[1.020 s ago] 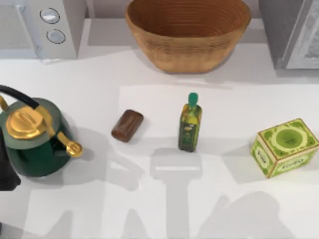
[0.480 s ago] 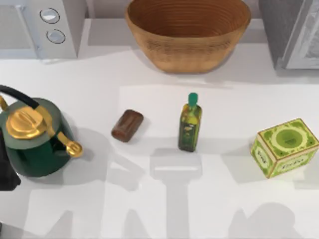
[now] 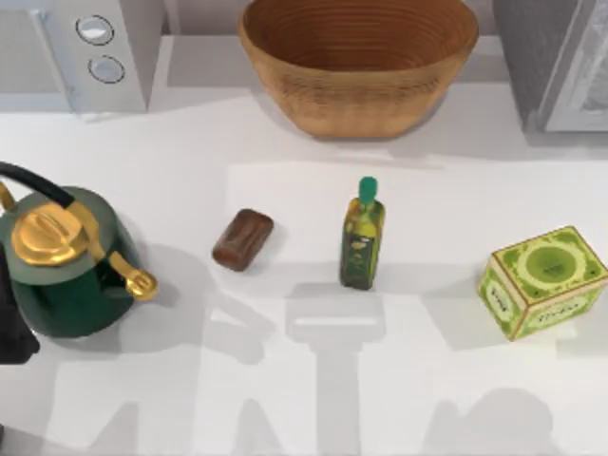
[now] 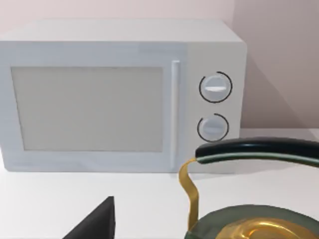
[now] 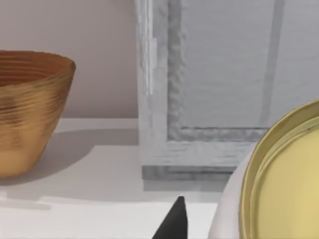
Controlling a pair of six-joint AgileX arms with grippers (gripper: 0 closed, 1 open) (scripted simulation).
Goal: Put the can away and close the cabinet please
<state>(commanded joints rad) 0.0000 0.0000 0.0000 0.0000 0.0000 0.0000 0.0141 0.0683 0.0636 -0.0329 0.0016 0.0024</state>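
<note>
Your white table (image 3: 285, 399) carries a ribbed wicker bowl (image 3: 357, 57). Well left of the bowl, your left arm (image 3: 9, 328) sits parked beside the green, gold-lidded kettle (image 3: 66, 271). Right of the bowl stands the large grey cabinet (image 5: 224, 74), with the gold-ended white can (image 5: 284, 184) before it by the right gripper (image 5: 174, 221). You cannot tell either grip.

Microwave (image 3: 76, 47) at the counter (image 3: 190, 161) back-left corner, bowl (image 3: 358, 62) mid-back edge, cabinet (image 3: 556, 62) back-right corner; kettle (image 3: 66, 261) at left edge; brown block (image 3: 243, 239) left of central bottle (image 3: 362, 237); box (image 3: 542, 281) near right edge.
</note>
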